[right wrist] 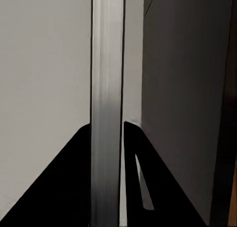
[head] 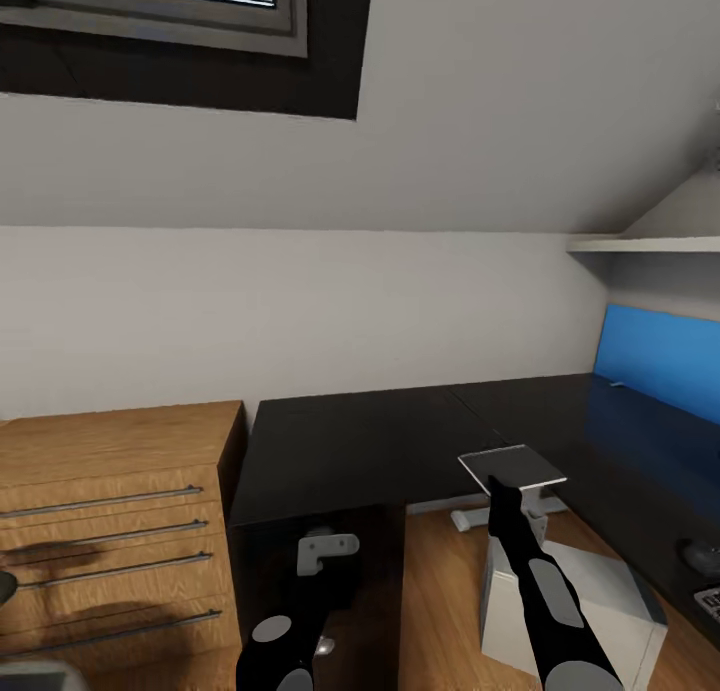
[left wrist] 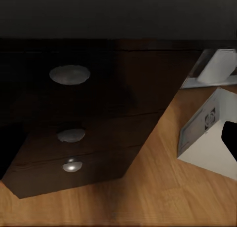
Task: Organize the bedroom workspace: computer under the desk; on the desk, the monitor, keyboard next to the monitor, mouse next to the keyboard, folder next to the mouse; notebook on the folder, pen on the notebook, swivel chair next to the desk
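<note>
- Currently right gripper (head: 507, 483) is clamped on notebook (head: 512, 465), held flat above desk (head: 350, 441) for stacking.
- Blue panel (head: 660, 359) stands beyond it, computer (head: 570, 601) below.
- Left gripper (head: 325, 551): opening unclear.

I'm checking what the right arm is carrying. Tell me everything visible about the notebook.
The notebook is a thin, dark grey rectangle with a pale rim, looking stiff and smooth. The right gripper holds it by its near edge, lying roughly flat, raised over the inner corner of the black desk, above the floor gap beside it. In the right wrist view it shows edge-on as a narrow silvery strip between the dark fingers. Only the fingers touch it.
</note>
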`<state>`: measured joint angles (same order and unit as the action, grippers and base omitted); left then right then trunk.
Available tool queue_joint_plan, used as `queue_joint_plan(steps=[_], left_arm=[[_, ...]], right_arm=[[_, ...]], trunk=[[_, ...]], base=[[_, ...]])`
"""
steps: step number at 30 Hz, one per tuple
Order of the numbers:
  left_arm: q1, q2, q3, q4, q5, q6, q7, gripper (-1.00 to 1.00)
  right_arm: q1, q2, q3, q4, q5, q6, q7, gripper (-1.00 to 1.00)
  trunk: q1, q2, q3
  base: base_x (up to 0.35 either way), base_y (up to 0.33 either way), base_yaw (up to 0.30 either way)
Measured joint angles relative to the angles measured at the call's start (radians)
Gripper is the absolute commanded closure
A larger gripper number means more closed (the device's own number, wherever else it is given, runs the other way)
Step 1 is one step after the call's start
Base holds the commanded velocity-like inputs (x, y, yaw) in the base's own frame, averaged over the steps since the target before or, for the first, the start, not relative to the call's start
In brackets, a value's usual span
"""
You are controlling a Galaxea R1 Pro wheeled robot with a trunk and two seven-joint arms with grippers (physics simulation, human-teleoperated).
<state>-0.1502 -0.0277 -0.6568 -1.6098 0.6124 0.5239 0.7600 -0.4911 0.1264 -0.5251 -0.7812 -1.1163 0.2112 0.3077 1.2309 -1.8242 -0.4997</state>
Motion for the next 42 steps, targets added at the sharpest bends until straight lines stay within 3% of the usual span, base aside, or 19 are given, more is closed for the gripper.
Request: queue_joint_plan(steps=[7,11,19,30,36,42], left_arm=[[0.0,0.0,0.0,0.0,0.001,0.0,0.0,-1.0],[0.0,0.0,-0.001,0.0,0.002,0.0,0.0,-1.0],[0.0,0.0,0.009,0.0,0.0,0.0,0.0,-1.0],[0.0,0.0,0.066,0.0,-0.002,0.0,0.0,-1.0],[0.0,0.0,0.178,0.002,-0.001,0.0,-0.001,-1.0],[0.0,0.0,0.208,0.002,-0.001,0.0,-0.001,-1.0]], right_arm=[[0.0,0.001,0.025,0.003,0.001,0.001,-0.001,1.0],[0.0,0.0,0.082,0.024,0.011,-0.003,-0.002,1.0],[0.0,0.001,0.103,0.045,0.012,-0.004,-0.002,1.0],[0.0,0.003,0.132,0.073,0.012,-0.004,-0.006,1.0],[0.0,0.003,0.186,0.107,0.012,-0.005,-0.008,1.0],[0.0,-0.001,0.232,0.112,0.01,-0.001,-0.003,1.0]], trunk=[[0.0,0.0,0.01],[-0.001,0.0,0.016],[-0.001,0.0,0.028],[0.0,0.0,0.045],[-0.001,0.0,0.051],[-0.001,0.0,0.053]], base=[[-0.079,0.0,0.093],[-0.006,0.0,0.082],[-0.001,0.0,0.076],[-0.172,0.11,0.073],[-0.03,0.025,0.057],[-0.003,0.003,0.009]])
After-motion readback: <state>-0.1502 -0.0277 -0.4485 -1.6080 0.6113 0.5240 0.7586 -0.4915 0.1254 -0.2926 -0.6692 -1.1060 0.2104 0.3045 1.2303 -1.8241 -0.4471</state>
